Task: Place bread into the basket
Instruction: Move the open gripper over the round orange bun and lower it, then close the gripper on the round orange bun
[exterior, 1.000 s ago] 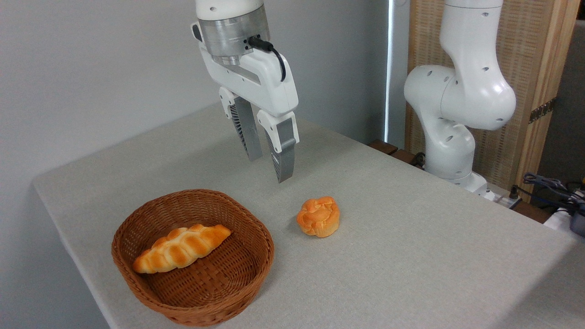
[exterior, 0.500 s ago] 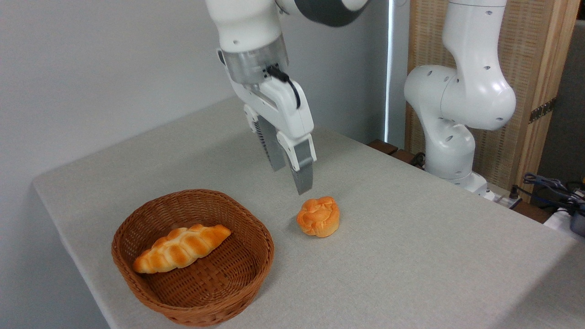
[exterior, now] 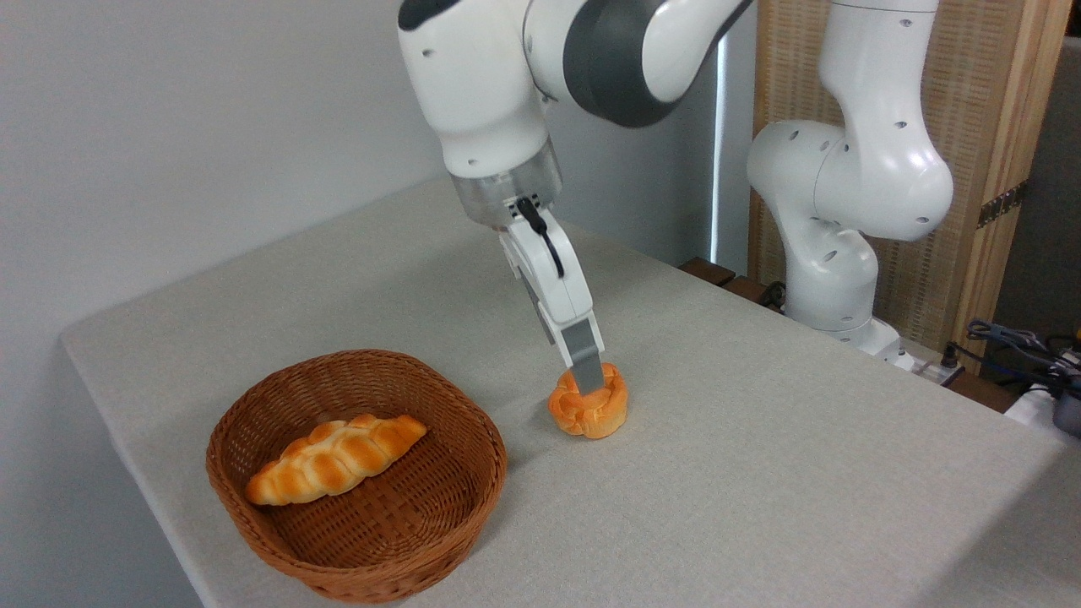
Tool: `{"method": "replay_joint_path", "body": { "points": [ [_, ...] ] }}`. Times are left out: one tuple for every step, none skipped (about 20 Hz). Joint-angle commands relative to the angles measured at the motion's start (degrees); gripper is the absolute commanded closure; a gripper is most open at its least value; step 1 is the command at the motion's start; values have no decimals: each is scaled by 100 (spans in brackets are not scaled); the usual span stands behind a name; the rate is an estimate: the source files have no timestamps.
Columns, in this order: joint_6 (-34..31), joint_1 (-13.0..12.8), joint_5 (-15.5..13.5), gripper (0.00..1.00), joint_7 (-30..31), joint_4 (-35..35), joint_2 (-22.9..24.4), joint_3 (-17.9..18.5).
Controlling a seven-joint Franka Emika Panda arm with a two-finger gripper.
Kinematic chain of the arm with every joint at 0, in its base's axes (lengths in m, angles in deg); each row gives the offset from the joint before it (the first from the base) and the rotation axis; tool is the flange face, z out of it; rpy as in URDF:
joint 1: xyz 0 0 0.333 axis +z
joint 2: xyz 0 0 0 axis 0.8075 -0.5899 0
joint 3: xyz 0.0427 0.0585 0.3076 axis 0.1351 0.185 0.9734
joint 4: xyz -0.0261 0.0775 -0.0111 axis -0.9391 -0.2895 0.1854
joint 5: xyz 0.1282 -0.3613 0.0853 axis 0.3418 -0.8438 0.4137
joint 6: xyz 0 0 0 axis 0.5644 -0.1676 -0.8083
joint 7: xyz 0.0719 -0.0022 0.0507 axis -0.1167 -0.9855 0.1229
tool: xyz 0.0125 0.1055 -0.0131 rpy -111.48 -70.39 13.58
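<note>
Since the earlier frames the arm has come down and to the right, and the gripper (exterior: pixel 590 382) is now at the top of the bun (exterior: pixel 589 408), where before it hung in the air between the basket and the bun. One grey finger (exterior: pixel 584 363) can be seen clearly, with its tip against the top of the bun; the gripper is open. The bun is on the table (exterior: pixel 760 473), just to the right of the basket (exterior: pixel 279 515), not inside it. A long braided loaf (exterior: pixel 336 458) lies in the basket.
</note>
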Motion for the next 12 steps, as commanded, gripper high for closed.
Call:
{"method": "replay_joint_path", "body": {
  "points": [
    [656,-217,41,0,-115,764,364,125],
    [745,-243,41,0,-115,870,373,125],
    [772,-269,41,0,-115,923,373,134],
    [772,-287,41,0,-115,932,364,134],
    [772,-296,41,0,-115,950,364,125],
    [772,-296,41,0,-115,950,364,125],
    [772,-296,41,0,-115,976,364,134],
    [772,-296,41,0,-115,994,355,125],
    [772,-296,41,0,-115,1003,355,125],
    [781,-296,41,0,-124,1029,355,125],
    [790,-296,41,0,-124,1029,346,125],
    [798,-305,41,0,-124,1029,338,125]
  ]
}}
